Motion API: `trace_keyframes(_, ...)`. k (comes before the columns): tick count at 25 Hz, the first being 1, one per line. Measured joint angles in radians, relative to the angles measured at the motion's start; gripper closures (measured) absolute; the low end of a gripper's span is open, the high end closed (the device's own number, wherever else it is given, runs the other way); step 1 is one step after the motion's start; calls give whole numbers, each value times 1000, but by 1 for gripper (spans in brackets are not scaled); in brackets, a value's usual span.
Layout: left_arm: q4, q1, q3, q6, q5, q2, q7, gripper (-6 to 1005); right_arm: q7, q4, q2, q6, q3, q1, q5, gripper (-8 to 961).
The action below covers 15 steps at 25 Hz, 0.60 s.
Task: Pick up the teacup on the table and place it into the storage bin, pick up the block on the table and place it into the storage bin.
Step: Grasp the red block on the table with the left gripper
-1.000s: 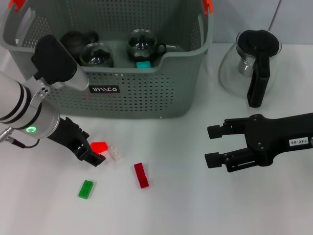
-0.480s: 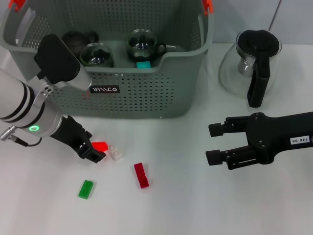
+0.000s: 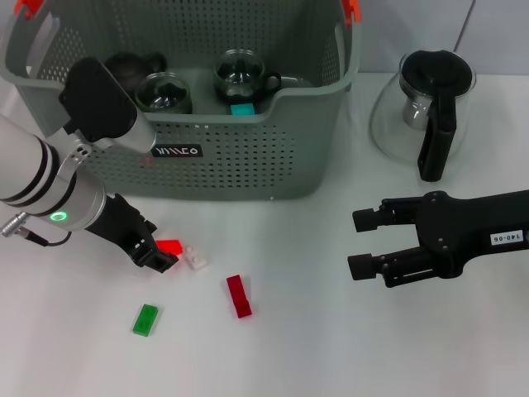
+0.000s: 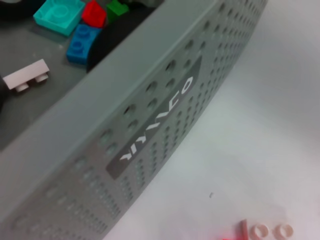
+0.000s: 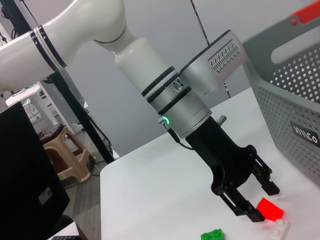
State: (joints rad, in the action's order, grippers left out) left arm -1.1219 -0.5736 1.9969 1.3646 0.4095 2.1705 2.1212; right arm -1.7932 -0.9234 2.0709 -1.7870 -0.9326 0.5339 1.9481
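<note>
The grey-green storage bin [image 3: 207,178] stands at the back left, its labelled wall [image 4: 150,130] filling the left wrist view. Two glass teacups [image 3: 163,93] [image 3: 240,76] stand inside it, along with several small blocks [image 4: 59,14]. On the table in front lie a bright red block [image 3: 171,246] [image 5: 270,208], a white block [image 3: 196,260] [image 4: 270,231], a dark red block [image 3: 239,296] and a green block [image 3: 145,319]. My left gripper [image 3: 157,258] [image 5: 261,200] is low over the table, open, with the bright red block at its fingertips. My right gripper [image 3: 355,244] hovers open at the right, holding nothing.
A glass carafe [image 3: 426,107] with a black handle and lid stands at the back right. A dark teapot [image 3: 132,66] sits in the bin's back left corner, and a teal block [image 3: 242,108] lies beside the teacups.
My left gripper has edged slightly toward the bin beside the bright red block. The blocks and the right arm have not moved.
</note>
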Motion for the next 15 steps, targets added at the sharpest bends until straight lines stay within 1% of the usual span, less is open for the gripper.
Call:
trace_keyframes(2, 1, -1, 0, -1, 0, 0, -1, 357, 0, 0, 0, 0, 0, 0, 0, 51)
trace_keyframes(7, 2, -1, -1, -3, 0, 0, -2, 431, 0, 0, 0, 0, 0, 0, 0, 52)
trace_keyframes(15, 11, 1, -12, -12, -1, 0, -3, 430, 0, 0, 0, 0, 0, 0, -1, 53)
